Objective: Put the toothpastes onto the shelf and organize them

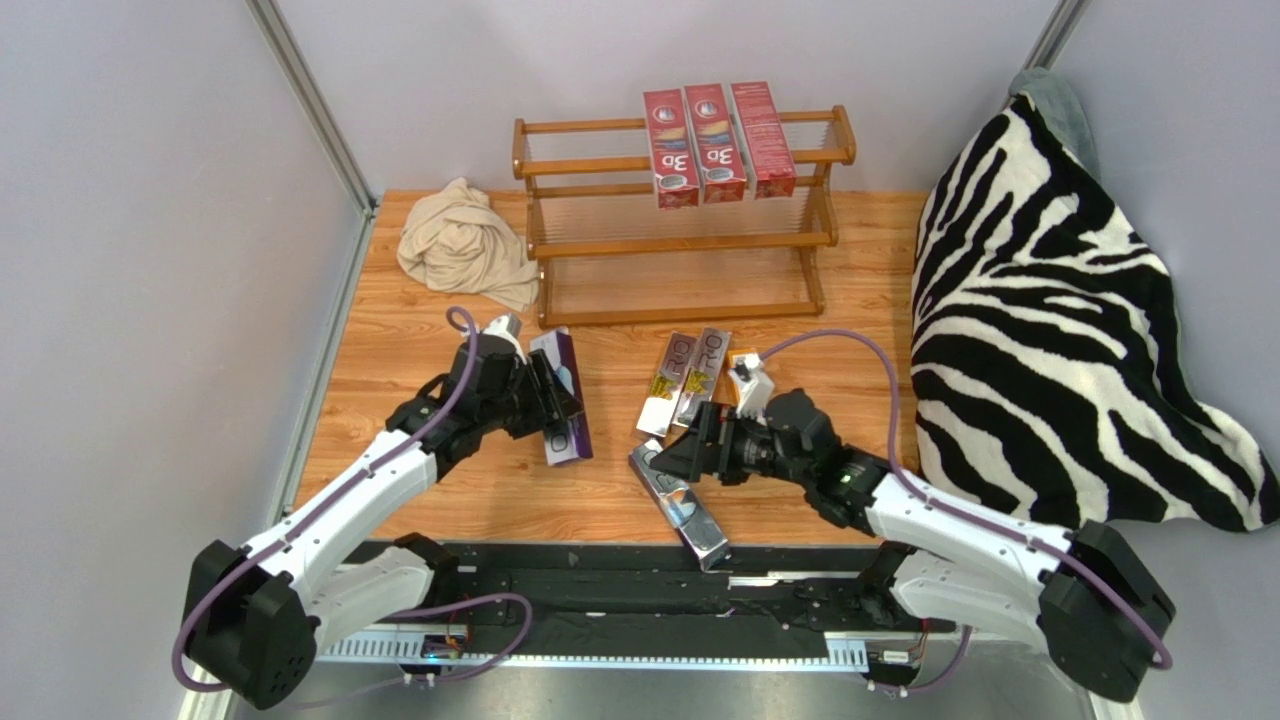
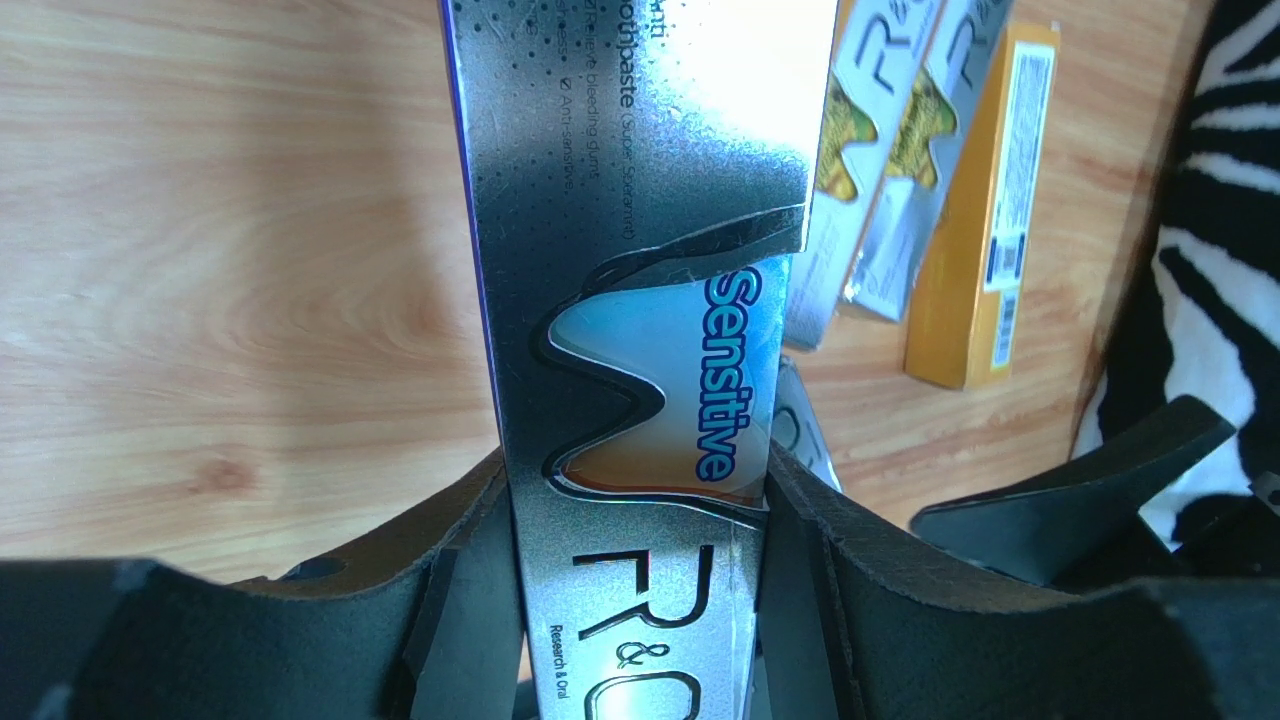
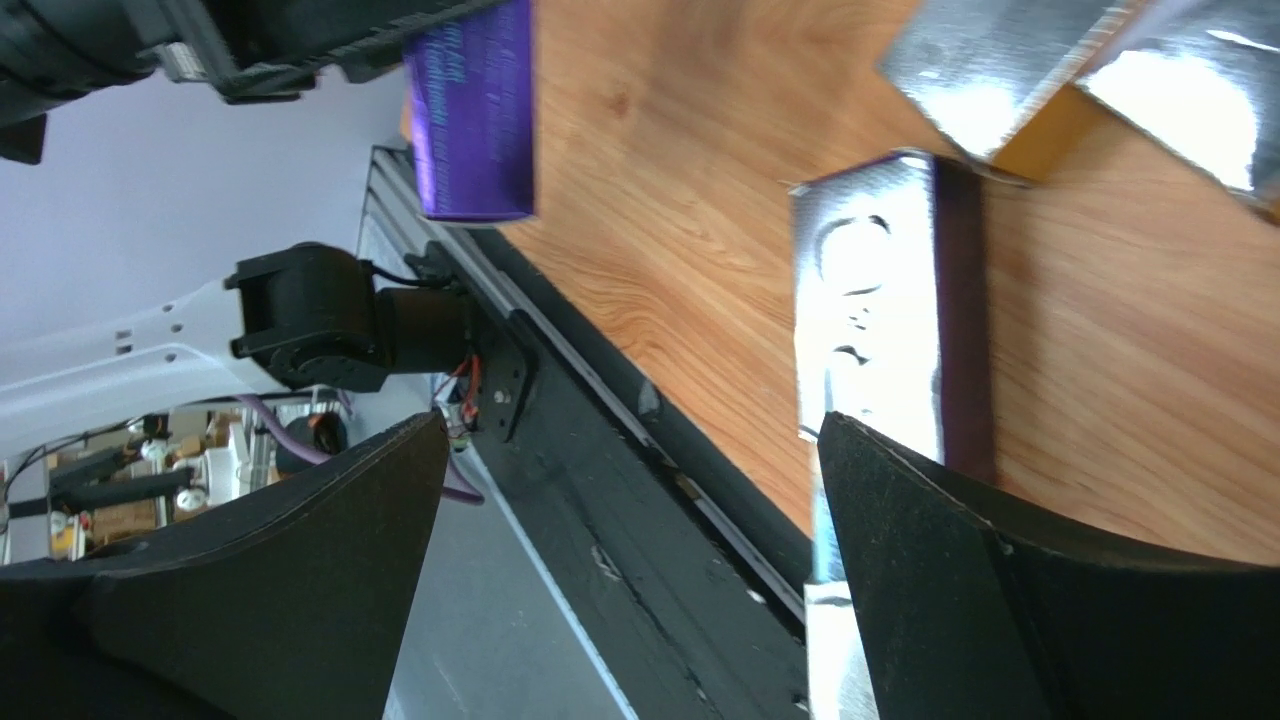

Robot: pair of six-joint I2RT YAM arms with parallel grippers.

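Note:
The wooden shelf (image 1: 679,240) stands at the back with three red "3D" cartons (image 1: 715,143) side by side on its top tier. My left gripper (image 1: 550,393) (image 2: 639,480) is shut on a silver/purple carton (image 1: 565,408) (image 2: 646,225), held near its middle. My right gripper (image 1: 681,456) (image 3: 631,435) is open and empty. Another silver carton (image 1: 684,515) (image 3: 879,300) lies just beside its right finger, its near end over the table's front edge. Two silver cartons (image 1: 684,380) (image 2: 887,120) and an orange one (image 2: 984,210) lie mid-table.
A beige cloth (image 1: 466,240) lies left of the shelf. A zebra-striped blanket (image 1: 1052,330) (image 2: 1217,225) fills the right side. A black rail (image 1: 631,578) runs along the front edge. Grey walls close in both sides.

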